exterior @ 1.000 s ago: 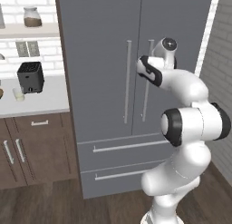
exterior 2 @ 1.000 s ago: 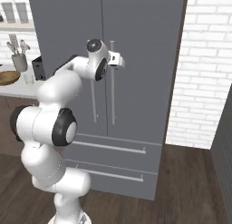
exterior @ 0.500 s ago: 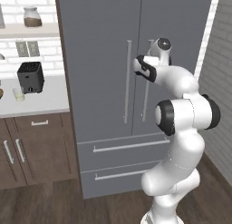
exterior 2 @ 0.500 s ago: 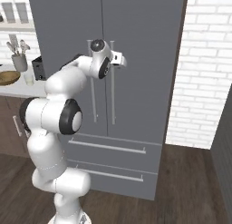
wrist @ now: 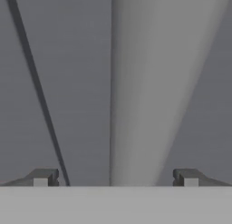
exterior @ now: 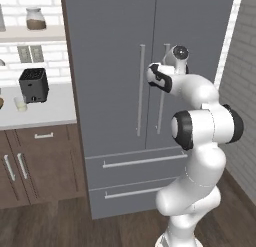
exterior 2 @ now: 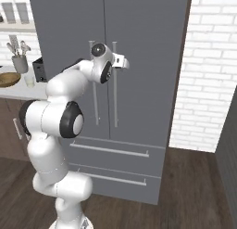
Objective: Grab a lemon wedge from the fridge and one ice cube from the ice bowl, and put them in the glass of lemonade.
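Since the fridge is shut with the lemon wedge presumably inside, the job right now is opening the right door. The pincer is spread wide, holding nothing, with the right door's handle running up between its tips. I'd ease in until the bar sits deep, clamp down, then pull along the door's arc, not straight back. The ice bowl sits far left on the counter.
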You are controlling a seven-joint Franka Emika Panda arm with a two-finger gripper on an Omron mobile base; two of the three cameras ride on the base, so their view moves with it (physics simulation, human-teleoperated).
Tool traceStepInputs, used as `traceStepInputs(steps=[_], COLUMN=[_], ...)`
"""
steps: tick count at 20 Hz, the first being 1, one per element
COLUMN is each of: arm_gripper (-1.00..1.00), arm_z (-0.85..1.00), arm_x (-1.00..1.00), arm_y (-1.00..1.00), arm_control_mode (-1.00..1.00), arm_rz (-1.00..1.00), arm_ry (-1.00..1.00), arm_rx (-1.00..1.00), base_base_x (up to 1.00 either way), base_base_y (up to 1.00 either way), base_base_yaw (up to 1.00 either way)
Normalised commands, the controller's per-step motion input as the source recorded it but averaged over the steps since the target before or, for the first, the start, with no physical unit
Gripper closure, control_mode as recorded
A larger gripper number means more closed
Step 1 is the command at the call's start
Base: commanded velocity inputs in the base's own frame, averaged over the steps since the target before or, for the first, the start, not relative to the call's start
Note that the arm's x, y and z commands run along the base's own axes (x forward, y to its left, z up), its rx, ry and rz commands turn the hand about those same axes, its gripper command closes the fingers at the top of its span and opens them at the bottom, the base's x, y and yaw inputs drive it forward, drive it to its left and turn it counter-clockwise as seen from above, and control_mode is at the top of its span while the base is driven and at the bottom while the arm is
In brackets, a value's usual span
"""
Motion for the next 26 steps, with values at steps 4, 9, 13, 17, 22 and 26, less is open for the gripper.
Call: traceStepInputs(steps=[4, 9, 13, 17, 22, 26], arm_gripper=[1.00, 1.00, 1.00, 1.00, 1.00, 1.00], arm_z=[0.00, 0.00, 0.00, 0.01, 0.07, 0.00], arm_x=[0.19, 0.27, 0.06, -0.12, -0.64, -0.94], arm_y=[0.01, 0.03, -0.21, -0.73, -0.88, -0.98], arm_control_mode=[-1.00, -1.00, -1.00, -1.00, -1.00, -1.00], arm_rz=[0.00, 0.00, 0.00, 0.00, 0.00, 0.00], arm_ry=[0.00, 0.00, 0.00, 0.00, 0.00, 0.00], arm_rx=[0.00, -0.03, -0.04, 0.00, 0.01, 0.07], base_base_x=[0.00, 0.00, 0.00, 0.00, 0.00, 0.00], base_base_y=[0.00, 0.00, 0.00, 0.00, 0.00, 0.00], base_base_yaw=[0.00, 0.00, 0.00, 0.00, 0.00, 0.00])
